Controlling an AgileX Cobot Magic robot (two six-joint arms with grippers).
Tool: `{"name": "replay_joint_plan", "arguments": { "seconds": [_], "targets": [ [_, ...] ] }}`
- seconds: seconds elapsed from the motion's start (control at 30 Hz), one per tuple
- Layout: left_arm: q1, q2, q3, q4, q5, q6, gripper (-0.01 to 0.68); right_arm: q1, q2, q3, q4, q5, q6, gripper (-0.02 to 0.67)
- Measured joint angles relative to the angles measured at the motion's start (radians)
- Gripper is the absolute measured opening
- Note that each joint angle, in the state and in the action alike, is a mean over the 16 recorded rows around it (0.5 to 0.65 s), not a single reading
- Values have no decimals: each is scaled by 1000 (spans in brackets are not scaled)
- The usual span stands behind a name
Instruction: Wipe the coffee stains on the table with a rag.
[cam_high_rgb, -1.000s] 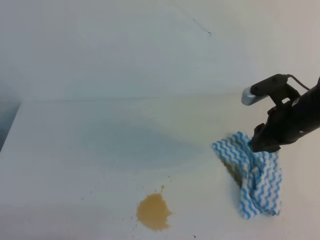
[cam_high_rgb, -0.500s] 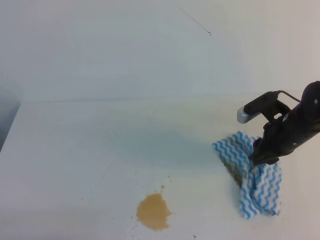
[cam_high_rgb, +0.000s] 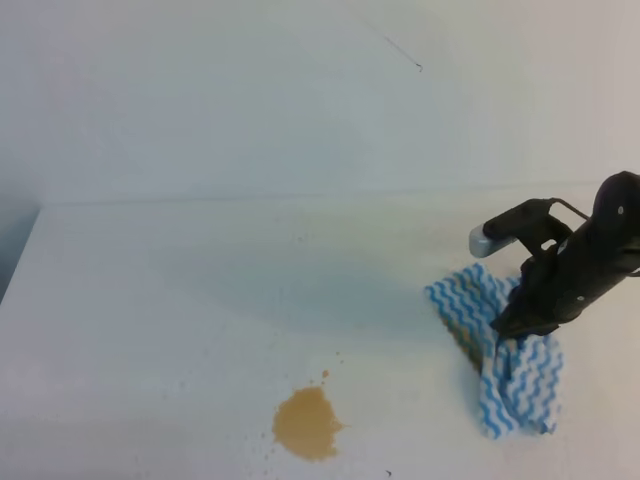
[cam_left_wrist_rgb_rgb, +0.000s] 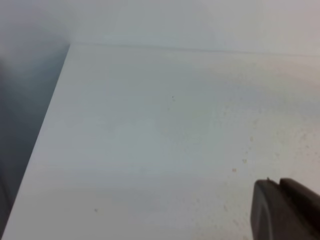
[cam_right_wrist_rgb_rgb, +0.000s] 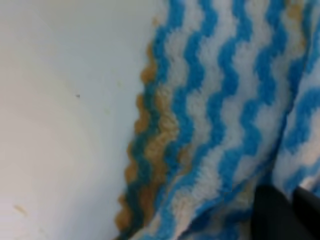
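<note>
The rag (cam_high_rgb: 512, 372), white with blue zigzag stripes and brown marks, lies crumpled on the white table (cam_high_rgb: 200, 290) at the right. My right gripper (cam_high_rgb: 497, 340) points down and its tip touches the rag's upper middle. The right wrist view shows the rag (cam_right_wrist_rgb_rgb: 210, 100) close up, with a brown-stained edge and dark fingers (cam_right_wrist_rgb_rgb: 280, 215) at the bottom right. How far the jaws are parted is hidden. The coffee stains (cam_high_rgb: 307, 423), a tan blotch with small specks around it, lie near the front edge, well left of the rag. My left gripper (cam_left_wrist_rgb_rgb: 286, 212) hangs above bare table, its fingers close together.
The table's left edge (cam_left_wrist_rgb_rgb: 55, 100) drops off to a dark floor. A plain pale wall (cam_high_rgb: 300, 90) stands behind the table. Tiny tan specks (cam_left_wrist_rgb_rgb: 245, 160) dot the surface in the left wrist view.
My right gripper has come down and slightly left onto the rag. The rag and the stain have not moved.
</note>
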Motion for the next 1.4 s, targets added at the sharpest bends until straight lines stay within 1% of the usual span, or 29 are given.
{"name": "replay_joint_plan", "arguments": {
  "seconds": [0.1, 0.17, 0.3, 0.6, 0.8, 0.97, 1.17, 1.27, 1.4],
  "targets": [
    [0, 0, 0, 0, 0, 0, -4, 32, 0, 0, 33, 3, -2, 6],
    [0, 0, 0, 0, 0, 0, -4, 62, 0, 0, 56, 0, -3, -1],
    [0, 0, 0, 0, 0, 0, -4, 140, 0, 0, 102, -15, -5, -1],
    [0, 0, 0, 0, 0, 0, -4, 351, 0, -1, 170, -81, -13, -1],
    [0, 0, 0, 0, 0, 0, -4, 451, 0, -3, 246, -116, -50, -1],
    [0, 0, 0, 0, 0, 0, -4, 498, 3, -6, 307, -126, -90, -2],
    [0, 0, 0, 0, 0, -1, -4, 518, 25, -10, 364, -108, -124, -2],
    [0, 0, 0, 0, 0, -1, -4, 521, 42, -11, 368, -99, -129, -2],
    [0, 0, 0, 0, 0, -2, -4, 521, 67, -11, 335, -114, -106, -1]
  ]
}}
